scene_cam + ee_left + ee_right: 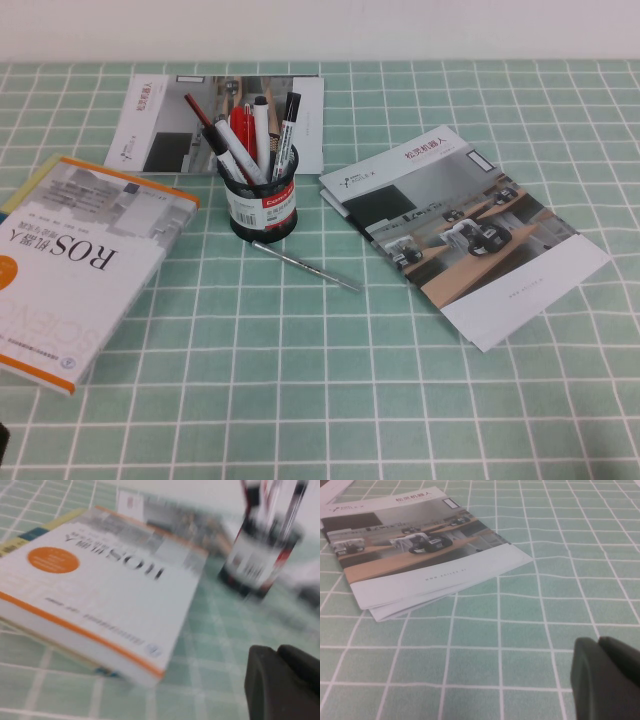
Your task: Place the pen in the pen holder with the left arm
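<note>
Pen point(305, 265): one thin silver metal rod, flat on the desk point(400, 400) at 5 o'clock of the pen holder point(262, 205), one end near its base. Holder is a black mesh cylinder with several markers inside. One thick book point(75, 265) at 9 o'clock, two brochures. Open checkered cloth around the pen. Left hand point(285, 682) low near the book, right hand point(607, 672) over bare cloth; finger state on both: shut, empty.

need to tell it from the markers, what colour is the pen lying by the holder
Silver-grey pen, clearest in the high view.
</note>
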Controlling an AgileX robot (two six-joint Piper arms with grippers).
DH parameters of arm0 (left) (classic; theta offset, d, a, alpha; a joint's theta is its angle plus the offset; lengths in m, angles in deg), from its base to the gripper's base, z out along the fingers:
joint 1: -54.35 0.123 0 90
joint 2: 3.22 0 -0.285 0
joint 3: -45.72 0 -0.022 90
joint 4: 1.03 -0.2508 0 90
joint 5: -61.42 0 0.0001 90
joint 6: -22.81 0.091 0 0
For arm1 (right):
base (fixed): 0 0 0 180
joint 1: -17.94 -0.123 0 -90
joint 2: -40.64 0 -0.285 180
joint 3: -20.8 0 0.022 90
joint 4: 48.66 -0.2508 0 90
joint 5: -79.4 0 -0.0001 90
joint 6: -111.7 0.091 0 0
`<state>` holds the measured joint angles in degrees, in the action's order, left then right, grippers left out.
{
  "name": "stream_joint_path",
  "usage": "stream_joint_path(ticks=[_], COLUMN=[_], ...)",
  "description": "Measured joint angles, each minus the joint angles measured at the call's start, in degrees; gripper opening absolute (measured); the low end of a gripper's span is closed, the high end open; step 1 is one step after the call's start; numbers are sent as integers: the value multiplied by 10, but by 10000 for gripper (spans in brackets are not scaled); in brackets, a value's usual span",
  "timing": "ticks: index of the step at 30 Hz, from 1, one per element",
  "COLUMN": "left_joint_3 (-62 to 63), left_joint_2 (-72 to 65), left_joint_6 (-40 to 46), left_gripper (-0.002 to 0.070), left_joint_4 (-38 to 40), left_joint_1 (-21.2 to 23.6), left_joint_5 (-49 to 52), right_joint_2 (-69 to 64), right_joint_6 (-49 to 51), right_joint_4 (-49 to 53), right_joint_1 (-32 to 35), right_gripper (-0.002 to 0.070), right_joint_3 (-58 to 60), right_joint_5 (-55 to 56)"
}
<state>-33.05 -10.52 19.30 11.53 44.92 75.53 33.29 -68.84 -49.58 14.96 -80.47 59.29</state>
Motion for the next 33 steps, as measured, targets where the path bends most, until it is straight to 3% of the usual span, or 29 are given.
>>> stream_joint_path(ticks=[3, 9, 17, 26, 33], left_joint_3=[0, 0, 104, 327, 484], left_joint_2=[0, 0, -112, -414, -630], left_joint_6=[-45, -80, -70, 65, 338], left_gripper=[0, 0, 0, 0, 0], left_joint_4=[72, 112, 118, 116, 145], left_joint_1=[0, 0, 1, 1, -40], left_joint_5=[-47, -94, 6, 174, 274], right_joint_2=[0, 0, 0, 0, 0], right_joint_6=[0, 0, 0, 0, 0], right_joint_4=[0, 0, 0, 0, 0], right_joint_1=[0, 0, 0, 0, 0], right_gripper=[-20, -20, -20, -20, -20], right_joint_3=[0, 0, 0, 0, 0], right_joint_5=[0, 0, 0, 0, 0])
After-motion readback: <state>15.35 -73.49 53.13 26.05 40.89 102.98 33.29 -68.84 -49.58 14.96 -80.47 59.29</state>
